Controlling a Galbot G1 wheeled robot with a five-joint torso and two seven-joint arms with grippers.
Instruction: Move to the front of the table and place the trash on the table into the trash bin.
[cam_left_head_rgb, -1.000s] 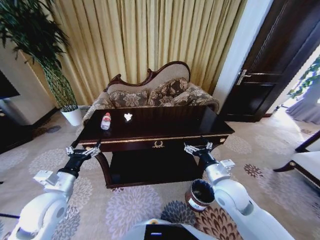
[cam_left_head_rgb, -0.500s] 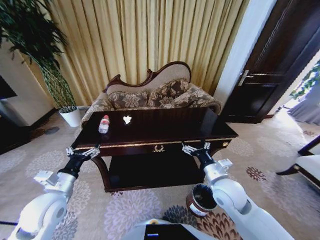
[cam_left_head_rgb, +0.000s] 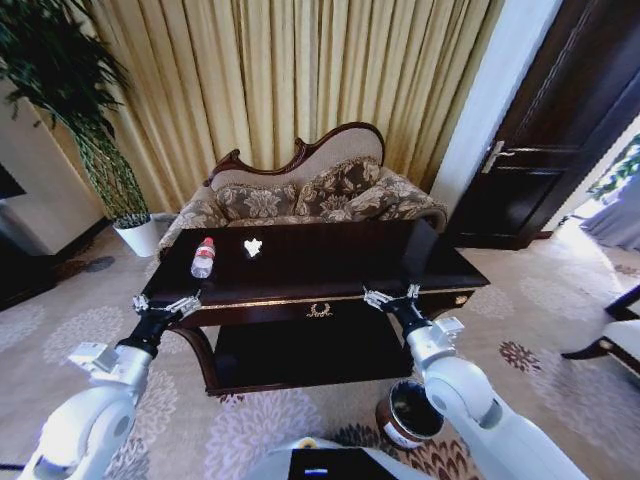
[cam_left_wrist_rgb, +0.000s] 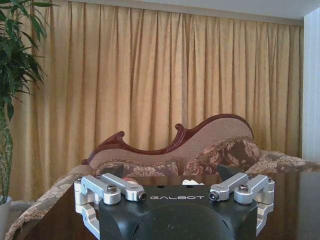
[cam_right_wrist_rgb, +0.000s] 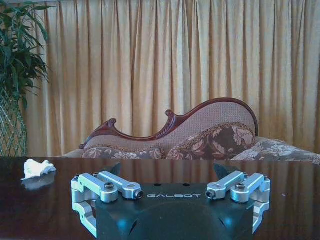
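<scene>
The dark glossy table with gold trim stands in front of me. On its left part lie the trash items: a clear bottle with a red cap and a white crumpled paper wad. The wad also shows on the tabletop in the right wrist view. The dark-brown trash bin with a black liner stands on the carpet at the lower right, beside my right arm. My left gripper is open and empty short of the table's left front corner. My right gripper is open and empty at the front edge.
A patterned sofa stands behind the table before gold curtains. A white plant pot sits at the far left, a dark door at the right, and a chair at the right edge. Carpet surrounds the table.
The whole picture has shifted, so the camera has moved: the table sits nearer and lower, the bin too. Both arms hold the same pose, open.
</scene>
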